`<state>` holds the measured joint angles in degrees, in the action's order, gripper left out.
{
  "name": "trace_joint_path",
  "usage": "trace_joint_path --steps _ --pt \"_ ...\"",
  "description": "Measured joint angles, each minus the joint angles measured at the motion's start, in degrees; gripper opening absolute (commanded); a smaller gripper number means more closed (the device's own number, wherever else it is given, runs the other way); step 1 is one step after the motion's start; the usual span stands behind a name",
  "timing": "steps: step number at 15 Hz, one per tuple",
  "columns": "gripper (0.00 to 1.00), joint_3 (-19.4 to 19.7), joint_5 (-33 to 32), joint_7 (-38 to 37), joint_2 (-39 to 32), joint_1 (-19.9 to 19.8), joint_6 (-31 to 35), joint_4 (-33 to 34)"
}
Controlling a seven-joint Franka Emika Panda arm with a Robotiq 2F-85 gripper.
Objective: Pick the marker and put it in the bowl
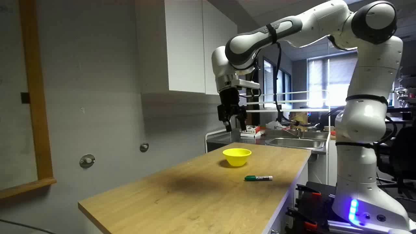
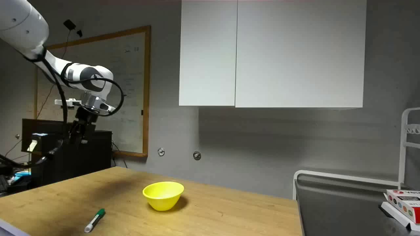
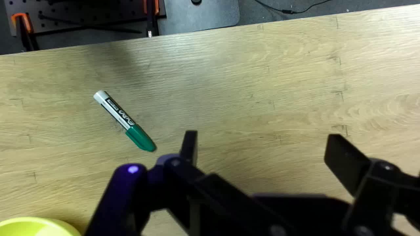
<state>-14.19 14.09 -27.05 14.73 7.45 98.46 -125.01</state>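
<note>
On the counter (image 3: 246,82), in the wrist view, the slanted marker (image 3: 125,121) is seen at nine o'clock from the jaws, which are spread wide with nothing held. If they are not turned to match, the marker may be rolled away.

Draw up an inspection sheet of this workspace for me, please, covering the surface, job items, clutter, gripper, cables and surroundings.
Surface: wood-grain tabletop, faintly marked in the wrist view.
Bowl: yellow, upright on the tabletop.
Marker: green-capped, lying on the tabletop, apart from the bowl.
Clutter: boxes on a dark counter near the sink.
Gripper: open above the tabletop, holding nothing.
Cables: black cable hanging loosely from the arm in both exterior views.
Surroundings: wall cabinets and a whiteboard.
</note>
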Motion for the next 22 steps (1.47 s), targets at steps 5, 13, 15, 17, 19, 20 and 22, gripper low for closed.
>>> trace_joint_path --steps 5,13,15,17,19,20,22 --pt "1.0 0.0 0.0 0.0 0.0 0.0 0.0 0.0" --pt "1.0 0.4 -0.1 0.2 -0.1 0.0 0.0 0.0" --pt "1.0 0.8 -0.1 0.4 -0.5 -0.2 0.0 -0.1" --pt "1.0 1.7 -0.5 1.5 -1.1 -0.5 0.0 -0.5" --pt "1.0 2.8 -1.7 4.0 -2.0 -0.8 0.0 -1.1" --pt "1.0 3.3 -2.9 5.5 -2.4 -1.1 0.0 -1.7" --pt "1.0 4.3 -5.9 8.7 -3.6 -1.7 0.1 -3.2"
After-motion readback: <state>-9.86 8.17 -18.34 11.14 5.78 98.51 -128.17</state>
